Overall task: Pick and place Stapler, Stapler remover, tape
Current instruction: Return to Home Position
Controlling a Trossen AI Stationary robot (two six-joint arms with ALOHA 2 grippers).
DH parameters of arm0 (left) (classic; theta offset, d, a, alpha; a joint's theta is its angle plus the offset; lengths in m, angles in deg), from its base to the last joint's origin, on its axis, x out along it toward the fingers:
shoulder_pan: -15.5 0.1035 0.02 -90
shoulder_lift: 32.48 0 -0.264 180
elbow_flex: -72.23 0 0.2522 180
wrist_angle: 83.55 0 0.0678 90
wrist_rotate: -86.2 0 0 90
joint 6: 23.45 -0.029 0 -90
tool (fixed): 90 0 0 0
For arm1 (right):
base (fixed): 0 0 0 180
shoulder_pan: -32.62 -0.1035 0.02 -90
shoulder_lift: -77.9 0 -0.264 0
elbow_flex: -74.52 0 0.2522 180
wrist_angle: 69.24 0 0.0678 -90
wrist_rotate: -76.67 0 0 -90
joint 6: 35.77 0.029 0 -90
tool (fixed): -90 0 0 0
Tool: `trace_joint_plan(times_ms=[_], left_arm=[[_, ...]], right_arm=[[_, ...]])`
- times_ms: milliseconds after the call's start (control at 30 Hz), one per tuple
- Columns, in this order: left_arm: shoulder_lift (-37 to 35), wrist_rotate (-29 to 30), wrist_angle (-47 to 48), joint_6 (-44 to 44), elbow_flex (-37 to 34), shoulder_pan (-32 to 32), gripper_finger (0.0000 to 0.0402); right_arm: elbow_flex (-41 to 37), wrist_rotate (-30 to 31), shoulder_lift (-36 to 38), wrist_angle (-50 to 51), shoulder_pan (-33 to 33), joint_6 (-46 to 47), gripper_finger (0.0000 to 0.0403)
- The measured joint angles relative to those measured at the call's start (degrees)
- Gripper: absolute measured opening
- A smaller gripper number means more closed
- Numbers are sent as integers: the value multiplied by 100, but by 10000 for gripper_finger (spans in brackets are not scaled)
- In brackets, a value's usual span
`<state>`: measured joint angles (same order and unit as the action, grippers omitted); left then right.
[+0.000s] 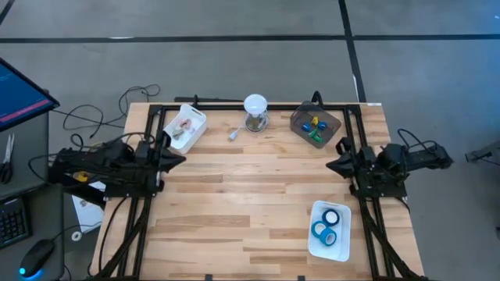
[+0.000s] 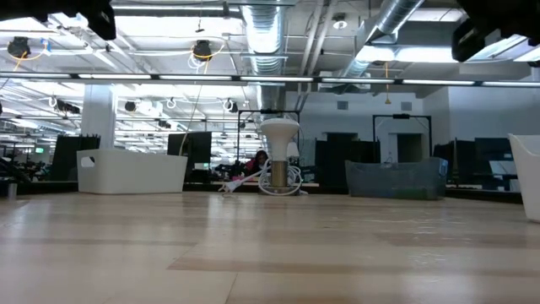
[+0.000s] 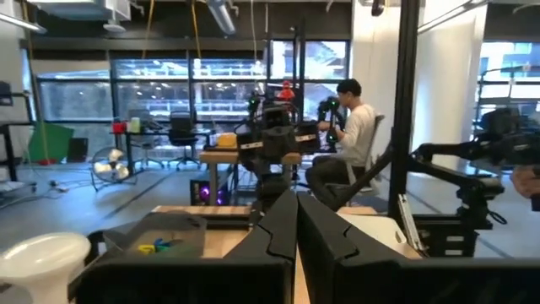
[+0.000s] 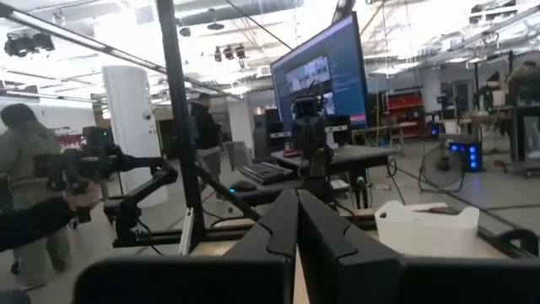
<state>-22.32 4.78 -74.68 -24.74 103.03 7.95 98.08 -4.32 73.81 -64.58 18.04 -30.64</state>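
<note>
tape rolls point(image 1: 321, 230), three blue, in white tray point(image 1: 324, 253), contents shown only from above; left gripper point(image 1: 178, 159) and right gripper point(image 1: 332, 165) at surface point(image 1: 250, 203) sides, fingers point(image 3: 274, 228) pressed together.

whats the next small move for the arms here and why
Probably just keep both arms parked. The left gripper sits at the table's left edge and the right gripper at its right edge, both shut on nothing. The three small blue tape rolls lie in the white rectangular tray and the small coloured staplers in the dark grey bin, so no pick seems to remain.
</note>
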Motion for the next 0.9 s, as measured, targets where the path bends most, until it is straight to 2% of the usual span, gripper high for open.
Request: trace_joint_plan(times_ms=[333,600,900], left_arm=[[-769,175,832,-31,4,0,1],[-984,175,1634,-113,4,0,1],[-989,202,1400,-164,-591,0,1]], right_arm=[[0,9,275,616,45,-180,0],[-2,7,276,1235,45,-215,0],[-532,7,302,902,45,-272,0]])
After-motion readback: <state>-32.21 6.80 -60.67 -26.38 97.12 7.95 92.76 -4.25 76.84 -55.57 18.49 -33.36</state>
